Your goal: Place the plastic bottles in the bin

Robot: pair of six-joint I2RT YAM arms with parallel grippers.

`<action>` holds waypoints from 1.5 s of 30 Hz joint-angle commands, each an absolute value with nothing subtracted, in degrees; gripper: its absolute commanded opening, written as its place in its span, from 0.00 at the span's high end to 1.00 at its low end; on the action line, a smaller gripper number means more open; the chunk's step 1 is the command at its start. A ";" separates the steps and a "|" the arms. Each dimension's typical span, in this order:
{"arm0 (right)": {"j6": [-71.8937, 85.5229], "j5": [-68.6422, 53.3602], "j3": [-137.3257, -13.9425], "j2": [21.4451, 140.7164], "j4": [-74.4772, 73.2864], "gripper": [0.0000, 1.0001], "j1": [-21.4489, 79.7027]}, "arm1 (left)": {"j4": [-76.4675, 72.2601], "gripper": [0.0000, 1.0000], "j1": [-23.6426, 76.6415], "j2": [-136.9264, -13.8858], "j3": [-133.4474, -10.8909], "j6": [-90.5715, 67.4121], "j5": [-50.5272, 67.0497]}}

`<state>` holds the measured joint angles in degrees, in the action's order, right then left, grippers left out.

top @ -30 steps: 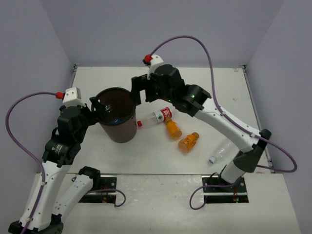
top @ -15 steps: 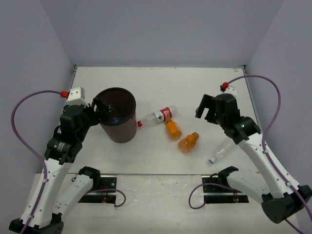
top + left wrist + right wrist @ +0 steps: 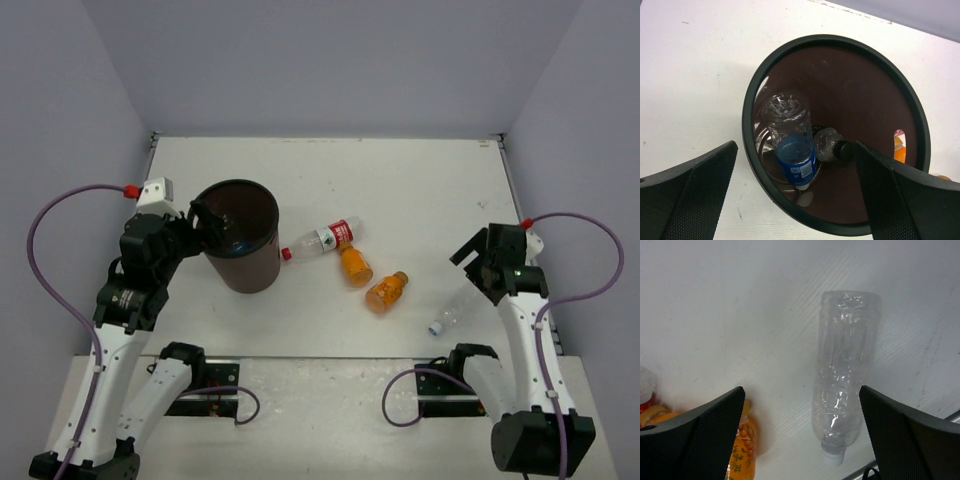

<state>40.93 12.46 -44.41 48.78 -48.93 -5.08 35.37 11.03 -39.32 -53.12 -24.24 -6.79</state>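
R fingers spread wide over clear bottle lying on bench: light, thin-walled, prob. slick; grip mid-body, gently. L fingers open at bin.

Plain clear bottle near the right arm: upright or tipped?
Tipped: the plain clear bottle lies on its side on the table.

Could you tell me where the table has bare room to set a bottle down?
The far table behind the bin and bottles is bare, as is the near strip between bin and clear bottle. Crowded: centre, where the red-labelled bottle and two orange bottles cluster.
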 commanded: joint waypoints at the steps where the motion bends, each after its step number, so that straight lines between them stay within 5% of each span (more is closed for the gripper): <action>1: 43.85 11.58 -40.73 51.55 -48.25 0.01 -8.98 | 32.34 0.00 10.28 -39.67 -52.60 -22.41 -3.38; 21: 44.33 5.07 -33.05 65.33 -35.83 0.03 -14.68 | 32.58 0.00 10.28 -39.90 -52.62 -22.44 -4.92; 35: 41.57 5.80 -33.22 61.87 -36.57 0.59 -14.59 | 32.79 0.00 10.28 -39.99 -53.00 -22.24 -6.15; 41: 36.17 -1.21 -36.75 55.64 -36.89 0.74 -14.32 | 33.00 0.00 10.28 -39.97 -52.73 -22.21 -6.55; 45: 30.86 -4.41 -45.03 50.30 -39.36 0.75 -10.67 | 33.13 0.00 10.20 -39.82 -53.08 -22.24 -6.68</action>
<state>37.50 0.72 -34.80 56.52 -38.65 -14.04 34.85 10.87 -40.12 -52.75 -23.49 -6.00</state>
